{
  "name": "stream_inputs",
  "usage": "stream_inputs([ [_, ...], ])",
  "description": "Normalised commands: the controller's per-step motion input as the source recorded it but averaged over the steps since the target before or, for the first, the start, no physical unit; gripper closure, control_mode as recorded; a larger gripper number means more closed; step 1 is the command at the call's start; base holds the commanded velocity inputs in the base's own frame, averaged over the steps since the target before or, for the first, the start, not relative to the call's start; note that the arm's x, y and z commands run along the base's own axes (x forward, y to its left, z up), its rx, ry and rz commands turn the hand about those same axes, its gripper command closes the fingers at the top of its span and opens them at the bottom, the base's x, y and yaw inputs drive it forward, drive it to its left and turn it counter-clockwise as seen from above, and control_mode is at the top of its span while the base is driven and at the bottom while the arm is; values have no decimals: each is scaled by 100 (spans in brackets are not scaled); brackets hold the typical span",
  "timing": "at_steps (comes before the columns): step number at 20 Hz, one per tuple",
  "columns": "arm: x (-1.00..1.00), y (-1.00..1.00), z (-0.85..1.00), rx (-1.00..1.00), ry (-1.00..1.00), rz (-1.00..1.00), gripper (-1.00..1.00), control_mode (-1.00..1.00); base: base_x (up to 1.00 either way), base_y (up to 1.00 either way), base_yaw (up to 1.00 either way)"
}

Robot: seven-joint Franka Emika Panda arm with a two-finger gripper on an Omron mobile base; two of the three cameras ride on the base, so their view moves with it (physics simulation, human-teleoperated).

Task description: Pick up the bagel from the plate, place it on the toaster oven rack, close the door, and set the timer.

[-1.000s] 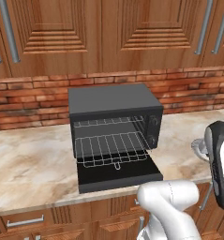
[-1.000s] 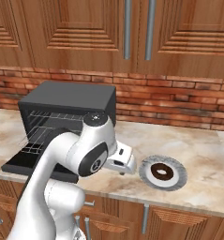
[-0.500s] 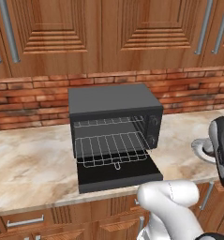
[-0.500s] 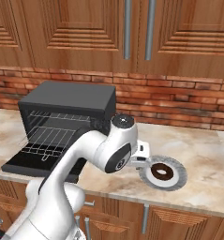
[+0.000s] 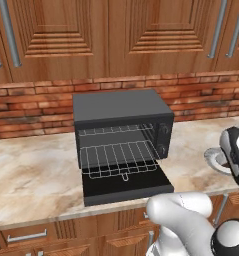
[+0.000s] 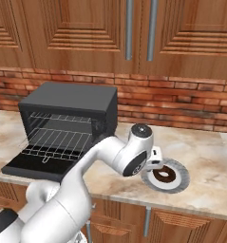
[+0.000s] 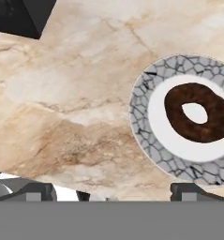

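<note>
A marbled beige tabletop (image 5: 31, 175) runs under wooden cabinets and a red brick backsplash. At its left stands the black toaster oven (image 5: 122, 130), its door (image 5: 127, 186) dropped flat toward the front and the toaster oven rack (image 5: 120, 159) drawn partly out over it. To the right, well apart from the oven, the plate (image 6: 166, 175) rests on the tabletop with the bagel (image 6: 163, 175) lying flat at its middle.

The pincer (image 7: 111, 192) hangs above the tabletop with its tips spread wide and nothing between them. In the hand view the bagel (image 7: 197, 112) sits at about two o'clock from the pincer, off to the side rather than between the tips.

The right base view shows the hand over the plate's rim at about its eleven o'clock. The left base view shows only a sliver of the plate (image 5: 211, 159) behind the arm. The hand view shows the rim's crackled grey pattern.
</note>
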Motion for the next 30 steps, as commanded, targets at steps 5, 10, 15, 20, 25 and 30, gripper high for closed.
stream_inputs([
  [5,50,-22,-28,0,5,10,-100,-100,0,0,0],
  [10,36,-35,-20,0,3,6,-100,-100,0,0,0],
  [15,22,-52,-2,0,0,0,-100,-100,0,0,0],
  [20,16,-24,-11,0,0,0,-100,-100,0,0,0],
  [25,1,0,-16,0,0,0,-100,-100,0,0,0],
  [30,0,14,-21,0,0,0,-100,-100,0,0,0],
])
